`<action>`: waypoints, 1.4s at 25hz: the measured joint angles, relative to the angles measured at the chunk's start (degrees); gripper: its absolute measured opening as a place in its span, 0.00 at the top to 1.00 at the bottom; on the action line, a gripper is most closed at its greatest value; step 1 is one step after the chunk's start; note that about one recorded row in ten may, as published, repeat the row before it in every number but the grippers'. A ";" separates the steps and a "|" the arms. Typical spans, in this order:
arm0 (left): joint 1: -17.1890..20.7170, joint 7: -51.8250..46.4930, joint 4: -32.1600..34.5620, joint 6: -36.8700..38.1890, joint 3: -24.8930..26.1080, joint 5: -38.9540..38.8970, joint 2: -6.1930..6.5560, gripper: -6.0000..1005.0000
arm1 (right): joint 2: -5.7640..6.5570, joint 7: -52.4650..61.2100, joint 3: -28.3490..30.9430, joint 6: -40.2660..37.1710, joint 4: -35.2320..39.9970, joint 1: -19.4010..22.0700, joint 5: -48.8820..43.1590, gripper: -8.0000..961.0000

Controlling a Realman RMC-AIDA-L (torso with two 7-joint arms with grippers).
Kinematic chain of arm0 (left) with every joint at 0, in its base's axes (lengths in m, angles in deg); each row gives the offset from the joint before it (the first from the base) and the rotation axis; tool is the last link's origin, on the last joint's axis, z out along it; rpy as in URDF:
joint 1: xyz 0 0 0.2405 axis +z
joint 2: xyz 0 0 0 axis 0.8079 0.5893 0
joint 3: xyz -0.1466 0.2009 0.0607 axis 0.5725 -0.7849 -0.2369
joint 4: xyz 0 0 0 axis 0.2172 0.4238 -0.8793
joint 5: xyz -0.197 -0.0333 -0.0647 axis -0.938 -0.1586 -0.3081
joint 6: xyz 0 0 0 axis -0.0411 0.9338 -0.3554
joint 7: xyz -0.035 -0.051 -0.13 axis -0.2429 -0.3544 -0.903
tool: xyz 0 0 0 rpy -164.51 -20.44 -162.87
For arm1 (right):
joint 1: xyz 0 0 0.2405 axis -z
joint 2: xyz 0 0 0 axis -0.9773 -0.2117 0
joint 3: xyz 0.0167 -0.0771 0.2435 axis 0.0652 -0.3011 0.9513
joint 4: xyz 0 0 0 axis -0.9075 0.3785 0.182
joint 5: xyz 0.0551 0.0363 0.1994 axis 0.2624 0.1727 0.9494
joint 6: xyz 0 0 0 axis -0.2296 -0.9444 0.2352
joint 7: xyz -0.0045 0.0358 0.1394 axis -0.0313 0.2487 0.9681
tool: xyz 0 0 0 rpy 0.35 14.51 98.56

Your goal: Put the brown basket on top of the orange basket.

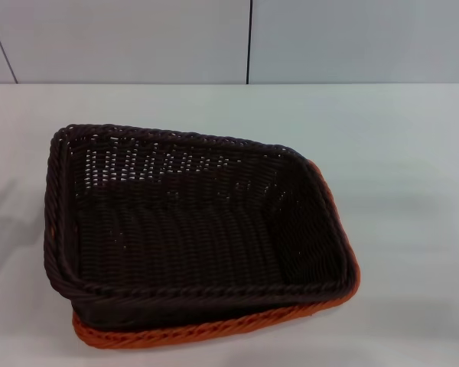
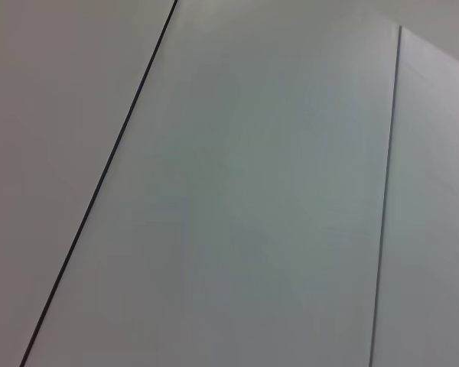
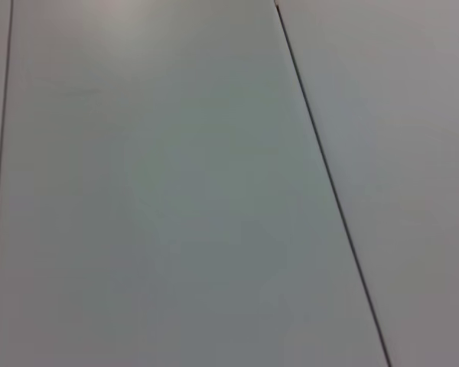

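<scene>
White tabletop (image 1: 413, 191) fills the head view, backed by pale wall panels (image 1: 122, 38) split by dark seams; no writing or brand is seen anywhere. Neither gripper appears in any view, so their opening cannot be told, and the baskets cannot be placed relative to them. Only pale panels with dark seams are shown in both wrist views. The brown basket (image 1: 183, 222) is set inside the orange basket (image 1: 214, 330), skewed, so that the orange rim is exposed along the near and right sides.
</scene>
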 joint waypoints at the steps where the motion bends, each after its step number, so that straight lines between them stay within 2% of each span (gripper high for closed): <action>1: 0.00 0.04 -0.27 0.25 -0.02 0.00 -0.01 0.25 | 0.04 0.00 0.34 0.11 0.08 -0.08 0.05 0.47; 14: 0.15 0.16 -1.49 1.38 -0.31 0.00 -0.02 0.26 | 0.16 0.00 0.44 0.75 0.43 -1.86 0.06 0.47; 15: -0.87 0.62 -3.64 1.89 -0.01 -0.05 -0.05 0.26 | 0.16 0.00 0.44 0.81 0.43 -2.06 0.06 0.47; 21: -2.16 0.65 -4.52 2.98 -0.36 0.23 -0.03 0.27 | 0.05 0.00 0.44 1.54 0.35 -3.07 0.06 0.47; 35: -2.09 0.28 -4.47 4.41 0.12 -0.10 0.16 0.28 | -0.06 2.20 0.45 1.03 0.37 -2.67 0.06 0.47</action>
